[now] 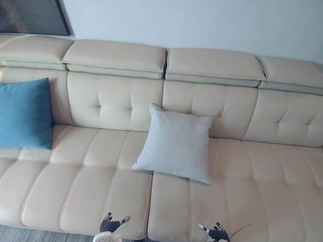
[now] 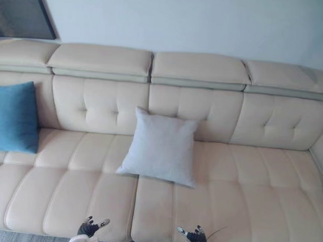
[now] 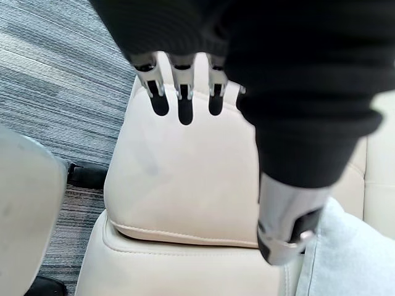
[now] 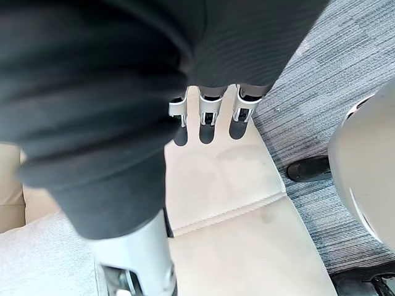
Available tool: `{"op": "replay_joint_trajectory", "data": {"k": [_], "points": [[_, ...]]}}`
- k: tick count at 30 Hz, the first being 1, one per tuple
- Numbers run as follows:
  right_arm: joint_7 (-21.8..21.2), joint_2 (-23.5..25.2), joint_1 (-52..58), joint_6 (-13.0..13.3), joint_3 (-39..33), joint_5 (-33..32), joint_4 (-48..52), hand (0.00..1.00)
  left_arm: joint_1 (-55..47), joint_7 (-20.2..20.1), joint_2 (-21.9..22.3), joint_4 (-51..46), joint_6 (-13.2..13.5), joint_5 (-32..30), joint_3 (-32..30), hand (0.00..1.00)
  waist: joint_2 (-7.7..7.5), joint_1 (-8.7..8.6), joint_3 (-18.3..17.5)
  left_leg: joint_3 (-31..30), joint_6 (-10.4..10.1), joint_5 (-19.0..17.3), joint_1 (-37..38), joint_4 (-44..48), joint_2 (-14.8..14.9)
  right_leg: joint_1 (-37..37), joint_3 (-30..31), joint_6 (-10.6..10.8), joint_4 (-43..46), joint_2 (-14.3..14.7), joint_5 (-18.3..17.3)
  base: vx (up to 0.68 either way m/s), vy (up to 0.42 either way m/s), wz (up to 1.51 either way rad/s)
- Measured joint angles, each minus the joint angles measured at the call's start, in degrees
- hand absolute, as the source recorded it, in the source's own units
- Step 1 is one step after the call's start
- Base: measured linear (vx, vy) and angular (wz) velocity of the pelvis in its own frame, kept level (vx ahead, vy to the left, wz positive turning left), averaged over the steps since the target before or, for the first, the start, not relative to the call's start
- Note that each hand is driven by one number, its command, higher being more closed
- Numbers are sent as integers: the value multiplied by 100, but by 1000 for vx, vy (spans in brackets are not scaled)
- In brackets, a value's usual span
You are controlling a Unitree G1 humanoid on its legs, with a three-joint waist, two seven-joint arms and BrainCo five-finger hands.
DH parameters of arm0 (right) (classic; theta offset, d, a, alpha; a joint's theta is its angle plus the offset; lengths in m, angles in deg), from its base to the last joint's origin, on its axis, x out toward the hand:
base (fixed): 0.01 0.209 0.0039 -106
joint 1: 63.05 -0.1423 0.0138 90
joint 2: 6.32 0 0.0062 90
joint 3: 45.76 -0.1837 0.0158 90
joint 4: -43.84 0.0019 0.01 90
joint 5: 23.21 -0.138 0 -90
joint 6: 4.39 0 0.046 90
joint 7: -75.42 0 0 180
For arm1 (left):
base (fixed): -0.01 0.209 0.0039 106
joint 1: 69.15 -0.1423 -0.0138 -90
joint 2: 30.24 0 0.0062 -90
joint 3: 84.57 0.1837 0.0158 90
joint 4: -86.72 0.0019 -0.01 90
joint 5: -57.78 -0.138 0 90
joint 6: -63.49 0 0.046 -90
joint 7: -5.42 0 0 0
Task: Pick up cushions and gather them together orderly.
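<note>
I am looking down on a long cream leather sofa [image 1: 255,177] set against a pale wall [image 1: 207,21], with the corner of a dark framed picture [image 1: 27,10] hanging at the upper left. Two cushions sit on it, well apart. The blue cushion [image 1: 21,113] stands upright at the sofa's left end, its back against the backrest. The light grey cushion [image 1: 176,143] is near the middle, tilted, with its top edge leaning on the backrest and its lower edge resting across the seam between two seat sections.

Both of my hands are low in the head views, over the front edge of the seat and short of either cushion. The left hand [image 1: 111,224] is released. Its wrist view shows the fingers [image 3: 185,114] straight in a row above the cream seat edge, thumb apart, with the grey cushion just beside the thumb. The right hand [image 1: 216,233] is the same, fingers [image 4: 210,126] straight and relaxed over the seat. The grey striped carpet [image 3: 55,92] lies beside the sofa's front.
</note>
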Motion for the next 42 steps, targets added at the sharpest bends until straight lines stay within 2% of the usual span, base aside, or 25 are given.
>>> {"op": "replay_joint_trajectory", "data": {"k": [5, 10, 13, 17, 18, 20, 21, 23, 25, 26, 27, 28, 29, 30, 31, 33, 34, 35, 36, 37, 38, 39, 40, 41, 42], "points": [[0, 0, -1, -14, 7, 10, 0, 0, -26, -1, 11, 1, -1, 5, -16, 0, 7, -10, 23, 45, 11, -15, 59, 1, 4, 31, 42, 0, 10, 0, 0, 0, 0, -3], [-13, -2, -24, -163, 271, 337, 27, 0, -100, -15, 35, 52, -110, 23, -205, 0, 37, -15, 97, 317, 37, -134, 363, -30, 14, 231, 294, 15, 56, -5, -11, -27, 11, -26], [-12, 1, -90, -277, 458, 595, 27, 0, -132, -23, 23, 108, -126, 80, -222, 0, -24, -27, 148, 607, 63, -292, 590, -31, 7, 294, 501, 64, 172, -34, -48, -18, 41, -34], [-9, -22, -262, -418, 620, 950, 27, 0, -92, -38, 3, 104, -142, 178, -212, 0, 23, -19, 286, 1250, 115, -352, 673, -32, 27, 22, 711, 100, 622, -95, -66, -55, 72, -36], [-12, -20, -329, -433, 702, 1021, 29, 0, -54, -37, -7, 97, -144, 250, -202, 0, 36, -22, 404, 1324, 123, -355, 668, -26, 52, -203, 705, 109, 993, -88, -60, -107, 61, -26], [-9, 39, -385, -433, 713, 1091, 45, 0, -23, -37, -42, 66, -160, 293, -206, 0, 57, -12, 460, 1457, 290, -307, 451, 212, 173, -581, 771, 234, 1460, -57, 64, -88, 21, -14], [-7, 69, -426, -438, 710, 1110, 67, 0, -25, -38, -27, 31, -162, 316, -345, 0, 60, -15, 481, 1475, 328, -317, 269, 459, 278, -948, 789, -81, 2561, -117, -257, -23, -12, 10], [-2, 72, -419, -431, 707, 1120, 75, 0, -37, -28, -46, -82, -222, 353, -450, 0, -47, -11, 443, 1446, 390, -357, 43, 866, 318, -1019, 884, 10, 4510, -501, -631, 35, -49, 36], [-8, 72, -431, -430, 705, 1122, 64, 0, -43, -24, -57, -158, -229, 353, -457, 0, -115, 21, 433, 1428, 393, -358, -125, 1051, 291, -831, 993, 109, 4889, -694, -680, 9, -98, 25], [-10, 71, -486, -429, 705, 1132, 42, 0, -57, -23, -53, -199, -232, 354, -496, 0, -153, 39, 424, 1427, 393, -358, -288, 1247, 283, -593, 1116, 183, 4911, -810, -717, -79, -202, 3], [-11, 69, -550, -424, 705, 1137, 42, 0, -58, -18, -29, -223, -235, 366, -581, 0, -166, 59, 417, 1441, 393, -358, -448, 1470, 303, -278, 1202, 228, 4502, -865, -741, -139, -308, -17], [-6, 64, -639, -424, 701, 1140, 35, 0, -54, -11, -11, -263, -228, 412, -605, 0, -173, 101, 419, 1490, 393, -358, -616, 1726, 343, 46, 1191, 229, 3657, -878, -669, -190, -385, -52], [11, 49, -865, -428, 701, 1148, 37, 0, -30, -3, 10, -305, -221, 486, -585, 0, -144, 225, 444, 1644, 366, -375, -833, 2022, 472, 381, 1073, 405, 2646, -810, -515, -205, -337, -52], [20, 39, -897, -428, 703, 1152, 37, 0, -33, -3, 21, -304, -221, 490, -556, 0, -50, 225, 468, 1632, 337, -375, -867, 2060, 574, 455, 1035, 462, 2451, -721, -573, -265, -314, -41], [46, -63, -910, -428, 708, 1169, 35, 0, -44, -7, 126, -294, -220, 507, -534, 0, 146, 224, 484, 1565, 264, -327, -943, 2067, 770, 584, 849, 452, 2100, -545, -622, -297, -283, -7], [105, -244, -894, -438, 709, 1177, 21, 0, -53, 0, 259, -286, -217, 537, -413, 0, 420, 223, 495, 1436, -83, -85, -1057, 1905, 1026, 736, 466, 418, 1635, -281, -775, -315, -294, 7], [144, -325, -920, -439, 705, 1180, 16, 0, -47, 3, 272, -286, -207, 537, -341, 0, 492, 215, 534, 1410, -211, 168, -1072, 1702, 1088, 709, 312, 401, 1594, -195, -889, -282, -236, 17], [166, -366, -927, -442, 700, 1182, 16, 0, -43, 3, 268, -280, -206, 537, -302, 0, 525, 195, 563, 1363, -211, 366, -1069, 1539, 1096, 665, 222, 389, 1627, -155, -923, -442, -323, 44], [186, -418, -916, -490, 631, 1180, 13, 0, -41, 2, 247, -245, -194, 550, -151, 0, 537, 107, 592, 1102, -273, 1172, -1029, 944, 1038, 537, 84, 370, 1715, -79, -912, -345, -227, 53], [198, -417, -905, -494, 600, 1181, 15, 0, -20, -15, 177, -255, -187, 567, -146, 0, 454, 28, 642, 958, -313, 1213, -1037, 937, 957, 500, -20, 311, 1728, -176, -927, -285, -203, 47], [209, -400, -908, -501, 526, 1182, 17, 0, -6, -7, 189, -319, -154, 596, -216, 0, 376, 22, 682, 873, -357, 724, -1070, 1421, 897, 462, -118, 140, 1765, -233, -1001, -105, -99, -5], [227, -388, -916, -500, 489, 1182, 33, 0, -16, -1, 187, -353, -141, 578, -242, 0, 319, 28, 705, 813, -275, 25, -1070, 2079, 822, 354, -114, -41, 1847, -313, -1106, -123, -82, -54], [228, -394, -878, -499, 488, 1185, 38, 0, -19, 0, 193, -346, -150, 578, -267, 0, 323, 20, 708, 766, -254, -474, -1063, 2606, 810, 230, -41, -69, 1867, -337, -1123, -169, -25, -79], [228, -383, -844, -498, 490, 1185, 43, 0, -18, -1, 200, -347, -148, 578, -291, 0, 318, 19, 710, 723, -253, -701, -1057, 2884, 798, 160, 20, -69, 1867, -347, -1123, -162, 42, -98], [227, -360, -841, -498, 493, 1185, 55, 0, -29, -4, 215, -321, -150, 578, -359, 0, 315, 25, 719, 578, -257, -1100, -1033, 3406, 791, 78, 136, -68, 1843, -343, -1124, -168, 150, -107]]}}
